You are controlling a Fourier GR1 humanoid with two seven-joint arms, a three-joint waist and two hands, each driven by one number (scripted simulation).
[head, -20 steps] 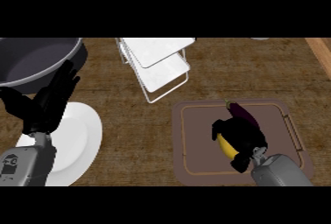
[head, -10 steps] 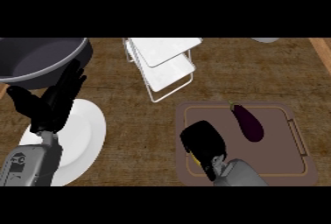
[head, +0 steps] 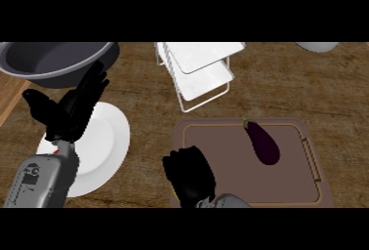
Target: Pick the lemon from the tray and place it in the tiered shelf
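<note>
Brown wooden counter (head: 144,102) fills the view. A brown tray (head: 231,141) lies lower right, a white plate (head: 108,141) and grey pot (head: 51,61) left, the tiered shelf (head: 202,68) at top. My left hand (head: 69,110) rests open over the plate. My right hand (head: 189,173), now at the tray's left edge, curls round the lemon, whose yellow showed moments ago. A purple eggplant (head: 263,144) lies apart on the tray.

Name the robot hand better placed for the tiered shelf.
Right: the right robot hand is over the tray, below the tiered shelf; the left robot hand rests open over the plate.
</note>
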